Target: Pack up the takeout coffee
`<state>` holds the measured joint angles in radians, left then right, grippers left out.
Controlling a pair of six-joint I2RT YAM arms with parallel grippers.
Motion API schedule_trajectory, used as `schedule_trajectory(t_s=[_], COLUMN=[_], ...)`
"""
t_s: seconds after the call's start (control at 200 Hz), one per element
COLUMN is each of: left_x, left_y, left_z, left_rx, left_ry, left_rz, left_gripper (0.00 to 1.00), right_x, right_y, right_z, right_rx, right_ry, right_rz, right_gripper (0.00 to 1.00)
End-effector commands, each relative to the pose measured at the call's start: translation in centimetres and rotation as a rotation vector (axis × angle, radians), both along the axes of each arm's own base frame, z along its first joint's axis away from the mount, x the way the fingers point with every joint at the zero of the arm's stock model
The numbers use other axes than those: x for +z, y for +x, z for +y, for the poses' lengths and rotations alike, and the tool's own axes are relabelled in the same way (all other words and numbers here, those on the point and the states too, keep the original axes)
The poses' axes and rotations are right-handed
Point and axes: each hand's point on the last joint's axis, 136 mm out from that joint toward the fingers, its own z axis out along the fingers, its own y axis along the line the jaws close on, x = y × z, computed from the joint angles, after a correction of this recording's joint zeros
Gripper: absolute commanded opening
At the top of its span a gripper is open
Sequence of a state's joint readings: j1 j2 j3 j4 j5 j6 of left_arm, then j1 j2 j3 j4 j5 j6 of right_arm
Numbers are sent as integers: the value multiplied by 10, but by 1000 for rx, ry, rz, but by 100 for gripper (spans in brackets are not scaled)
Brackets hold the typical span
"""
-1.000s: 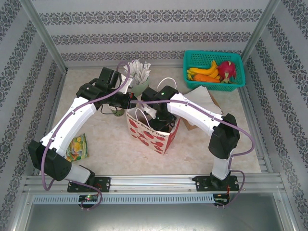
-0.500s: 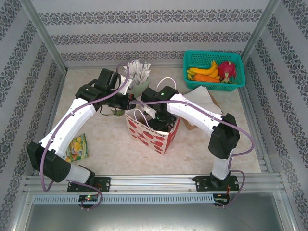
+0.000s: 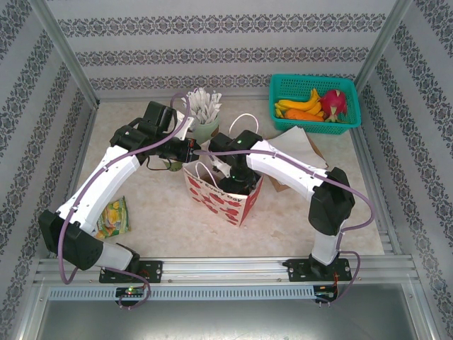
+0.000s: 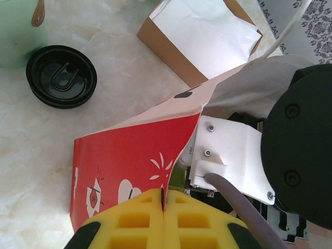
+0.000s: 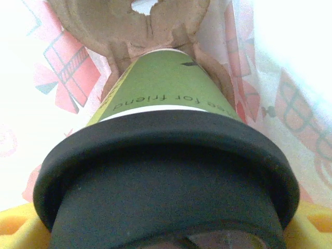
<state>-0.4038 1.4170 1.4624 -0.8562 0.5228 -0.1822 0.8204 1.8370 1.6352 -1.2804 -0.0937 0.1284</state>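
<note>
While the left gripper (image 4: 163, 199) pinches the top edge of the red-and-white paper bag (image 4: 129, 155) between fully closed yellow fingers, the right gripper (image 5: 166, 233) reaches inside the bag, its fingers spread wide around the takeout coffee (image 5: 161, 93). The black lid (image 5: 166, 155) lies nearest those fingers; the cup's base, beyond them, meets a brown pulp cup carrier (image 5: 104, 21). Ahead of the left fingers lies a spare black lid (image 4: 61, 76). A teal basket (image 3: 283, 88) holds fruit.

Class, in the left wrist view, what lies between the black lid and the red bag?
Bare table separates the black lid and red bag, seen from the left wrist.
</note>
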Motion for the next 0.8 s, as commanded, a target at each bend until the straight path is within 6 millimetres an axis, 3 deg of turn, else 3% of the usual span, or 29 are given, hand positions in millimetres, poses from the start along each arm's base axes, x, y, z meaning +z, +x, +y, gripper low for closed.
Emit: schedule_trajectory(t_s=[0.0, 0.794], left_x=[16, 6], left_y=[-4, -4], left_z=[-2, -4], left_rx=[-24, -22], left_ry=[-44, -46], left_rz=[-54, -19], left_gripper=[0, 0], right_x=[-29, 10], right_y=[13, 18], right_z=[-2, 4], right_rx=[-39, -92], right_ry=[-48, -19], right_rz=[-19, -33], right_gripper=[59, 59])
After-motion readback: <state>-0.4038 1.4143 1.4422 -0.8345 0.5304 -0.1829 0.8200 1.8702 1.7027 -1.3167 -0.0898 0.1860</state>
